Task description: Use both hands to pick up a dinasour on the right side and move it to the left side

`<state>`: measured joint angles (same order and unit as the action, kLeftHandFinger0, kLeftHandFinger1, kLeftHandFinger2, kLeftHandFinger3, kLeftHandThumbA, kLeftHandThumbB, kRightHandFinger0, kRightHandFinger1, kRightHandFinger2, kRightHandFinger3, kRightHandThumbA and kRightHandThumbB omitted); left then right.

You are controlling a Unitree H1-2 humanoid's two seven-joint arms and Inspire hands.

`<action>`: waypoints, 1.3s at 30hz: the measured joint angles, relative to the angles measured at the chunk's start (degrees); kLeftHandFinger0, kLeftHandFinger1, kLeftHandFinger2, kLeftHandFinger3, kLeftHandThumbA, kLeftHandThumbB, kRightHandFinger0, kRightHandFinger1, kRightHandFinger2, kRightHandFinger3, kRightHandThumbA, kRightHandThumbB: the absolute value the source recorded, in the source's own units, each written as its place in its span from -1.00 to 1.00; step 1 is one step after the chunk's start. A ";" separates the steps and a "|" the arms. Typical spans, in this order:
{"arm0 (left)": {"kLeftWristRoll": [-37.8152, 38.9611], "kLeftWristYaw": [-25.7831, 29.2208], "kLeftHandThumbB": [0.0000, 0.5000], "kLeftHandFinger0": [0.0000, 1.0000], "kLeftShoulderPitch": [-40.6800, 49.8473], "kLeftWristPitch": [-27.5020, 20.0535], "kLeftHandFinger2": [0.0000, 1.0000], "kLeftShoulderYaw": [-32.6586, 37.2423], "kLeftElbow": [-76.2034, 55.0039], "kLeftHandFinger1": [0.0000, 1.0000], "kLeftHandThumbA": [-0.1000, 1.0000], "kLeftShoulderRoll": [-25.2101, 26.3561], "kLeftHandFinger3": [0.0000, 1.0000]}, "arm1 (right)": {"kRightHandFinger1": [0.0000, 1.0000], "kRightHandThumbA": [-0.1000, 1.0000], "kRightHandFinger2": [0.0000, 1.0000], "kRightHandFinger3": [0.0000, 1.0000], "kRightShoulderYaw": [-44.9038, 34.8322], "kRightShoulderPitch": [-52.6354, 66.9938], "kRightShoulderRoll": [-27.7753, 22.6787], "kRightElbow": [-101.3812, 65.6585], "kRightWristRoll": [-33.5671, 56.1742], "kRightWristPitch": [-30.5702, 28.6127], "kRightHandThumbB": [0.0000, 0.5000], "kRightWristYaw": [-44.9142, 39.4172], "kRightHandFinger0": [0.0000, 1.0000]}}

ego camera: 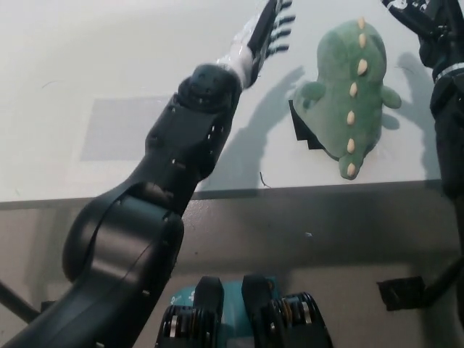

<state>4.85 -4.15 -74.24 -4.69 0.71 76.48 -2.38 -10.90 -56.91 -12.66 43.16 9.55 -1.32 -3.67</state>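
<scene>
A green plush dinosaur [351, 94] with cream spikes lies on the right part of the white table [87, 51], over a black square mark [301, 132]. My left hand [271, 29] reaches in at the top, just left of the dinosaur's upper end, open with fingers spread and not touching it. Its large dark arm runs up from the lower left. My black right hand [424, 18] hangs at the top right, close to the dinosaur's right side, partly cut by the picture edge, with fingers apart and nothing in it.
A pale grey rectangle [119, 127] is marked on the table's left part. The table's front edge [312, 190] runs across the middle, with floor below. A small black object [401, 293] lies on the floor at the lower right.
</scene>
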 measured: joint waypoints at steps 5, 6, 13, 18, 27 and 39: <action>-0.07 -0.45 0.89 1.00 4.72 -0.17 1.00 -0.50 -0.01 1.00 1.00 0.02 1.00 | 1.00 1.00 1.00 1.00 -0.40 0.76 0.37 0.68 0.71 -1.40 -0.04 -0.41 1.00; -0.08 -0.49 0.92 1.00 5.67 -0.17 1.00 -0.56 -0.01 1.00 1.00 0.02 1.00 | 1.00 1.00 1.00 1.00 -0.44 1.05 0.42 0.68 0.87 -1.64 -0.02 -0.48 1.00; -0.05 -0.58 0.95 1.00 9.36 -0.58 1.00 -1.00 -0.22 1.00 1.00 0.01 1.00 | 1.00 1.00 1.00 1.00 -0.68 3.98 1.41 1.54 1.57 -2.88 -0.11 -0.92 1.00; -0.06 -0.61 0.96 1.00 9.46 -0.82 1.00 -1.02 -0.24 1.00 1.00 -0.05 1.00 | 1.00 1.00 1.00 1.00 -0.93 5.71 3.04 1.58 1.67 -3.42 -0.16 -0.85 1.00; 0.12 -0.58 1.00 1.00 9.56 -0.95 1.00 -1.63 -0.21 1.00 1.00 -0.86 1.00 | 1.00 1.00 1.00 1.00 -1.57 7.11 5.27 1.59 2.17 -5.85 -0.01 0.13 1.00; 0.43 -0.58 0.87 1.00 9.34 -0.68 1.00 -3.33 -0.09 1.00 1.00 -2.28 1.00 | 1.00 1.00 1.00 1.00 -1.36 10.25 6.73 2.45 1.19 -7.72 -0.06 2.24 1.00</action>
<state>5.28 -4.72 -64.90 -5.37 -2.62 76.39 -4.66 -12.26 -46.66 -5.93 45.62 10.73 -9.03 -1.43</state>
